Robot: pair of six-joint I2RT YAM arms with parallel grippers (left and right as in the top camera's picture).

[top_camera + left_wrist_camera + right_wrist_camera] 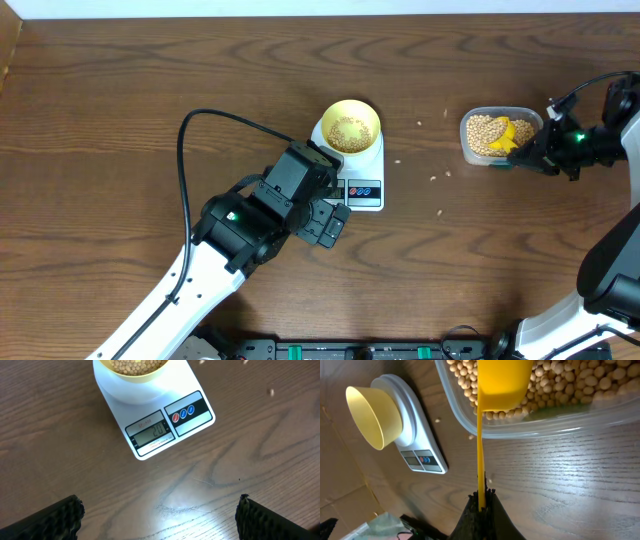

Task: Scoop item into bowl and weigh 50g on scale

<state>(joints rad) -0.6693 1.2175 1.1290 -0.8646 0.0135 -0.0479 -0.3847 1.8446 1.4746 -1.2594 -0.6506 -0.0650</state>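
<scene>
The pale-yellow bowl sits on the white scale and holds a layer of tan beans. The scale's display is lit, its digits too blurred to read. My left gripper is open and empty over bare table just in front of the scale. My right gripper is shut on the handle of the yellow scoop, whose cup is down among the beans in the clear tub at the right.
A few loose beans lie on the wooden table between the scale and the tub. The left arm's black cable loops over the table left of the scale.
</scene>
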